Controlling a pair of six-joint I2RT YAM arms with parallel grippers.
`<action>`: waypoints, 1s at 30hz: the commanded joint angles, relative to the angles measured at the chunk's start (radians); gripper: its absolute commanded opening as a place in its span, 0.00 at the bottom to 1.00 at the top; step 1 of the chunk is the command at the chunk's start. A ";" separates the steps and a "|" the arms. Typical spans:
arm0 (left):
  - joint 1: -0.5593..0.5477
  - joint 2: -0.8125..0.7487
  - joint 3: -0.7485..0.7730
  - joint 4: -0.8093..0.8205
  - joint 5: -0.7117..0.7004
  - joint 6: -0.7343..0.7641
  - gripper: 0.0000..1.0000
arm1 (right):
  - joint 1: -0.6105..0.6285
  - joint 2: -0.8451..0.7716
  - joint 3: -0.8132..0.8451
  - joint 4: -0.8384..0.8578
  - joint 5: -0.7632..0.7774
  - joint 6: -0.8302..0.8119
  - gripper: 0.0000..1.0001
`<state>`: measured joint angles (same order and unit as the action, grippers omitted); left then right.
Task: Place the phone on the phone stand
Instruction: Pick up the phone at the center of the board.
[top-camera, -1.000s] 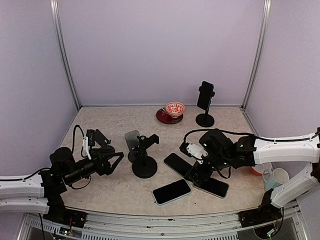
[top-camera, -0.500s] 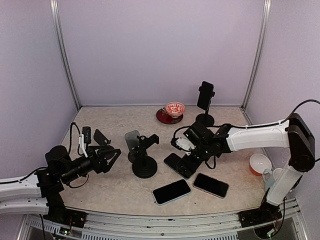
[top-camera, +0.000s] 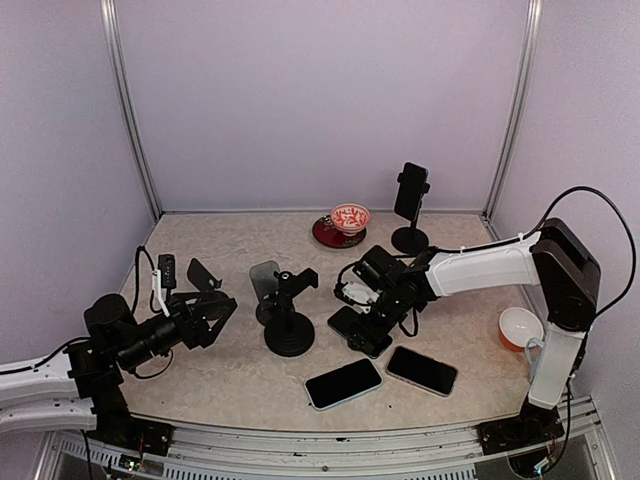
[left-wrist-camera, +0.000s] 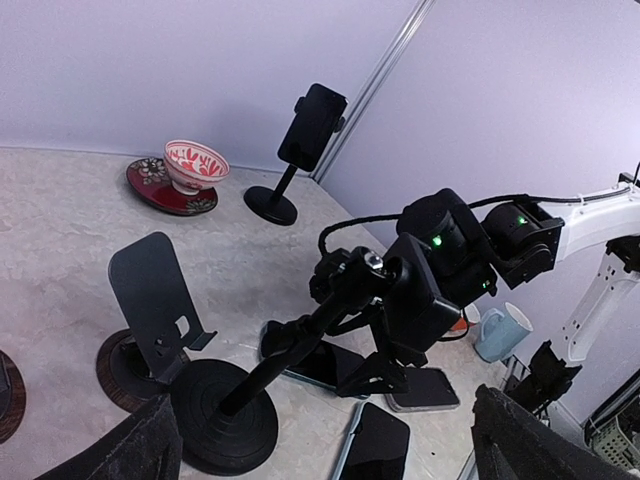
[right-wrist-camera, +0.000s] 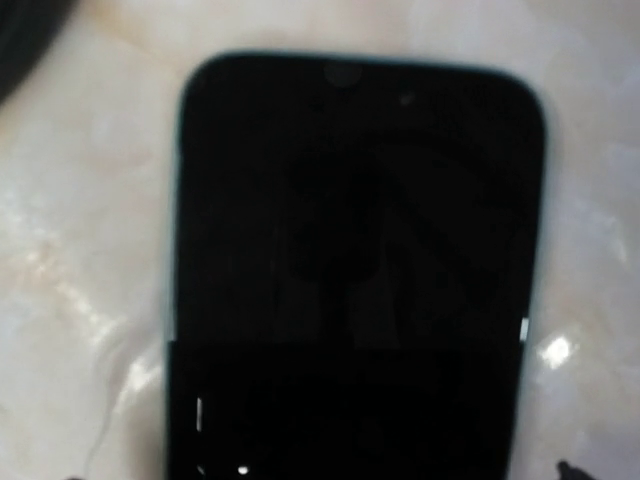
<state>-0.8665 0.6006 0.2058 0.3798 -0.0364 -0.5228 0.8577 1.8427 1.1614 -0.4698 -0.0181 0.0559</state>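
Note:
Three dark phones lie flat on the table. The phone (top-camera: 350, 333) just right of the black round-based phone stand (top-camera: 288, 337) lies directly under my right gripper (top-camera: 366, 316). In the right wrist view its dark screen (right-wrist-camera: 350, 250) fills the frame and lies flat on the marbled surface. The jaws stand open and hold nothing. My left gripper (top-camera: 213, 316) hovers open at the left, its pads (left-wrist-camera: 135, 450) wide apart, looking at the stand (left-wrist-camera: 215, 415) and its clamp arm.
Two more phones (top-camera: 343, 383) (top-camera: 422, 370) lie near the front. A grey plate stand (top-camera: 265, 283) stands behind the black one. At the back are a stand holding a phone (top-camera: 411, 195) and a red-white bowl (top-camera: 350, 215) on a saucer. A cup (top-camera: 520, 328) sits at the right.
My right gripper has swung left, back and down to the phone beside the stand. The left arm has drawn back slightly to the left.

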 joint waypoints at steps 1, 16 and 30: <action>-0.006 -0.016 -0.018 -0.015 -0.013 -0.008 0.99 | -0.015 0.035 0.037 -0.021 -0.005 -0.006 1.00; -0.006 0.012 -0.028 0.009 -0.029 0.002 0.99 | -0.013 0.189 0.101 -0.058 -0.016 -0.002 0.86; -0.006 0.054 0.002 0.021 -0.030 0.020 0.99 | -0.014 0.069 0.051 0.061 -0.026 0.014 0.42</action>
<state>-0.8665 0.6529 0.1860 0.3737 -0.0597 -0.5217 0.8486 1.9648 1.2671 -0.4484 -0.0147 0.0509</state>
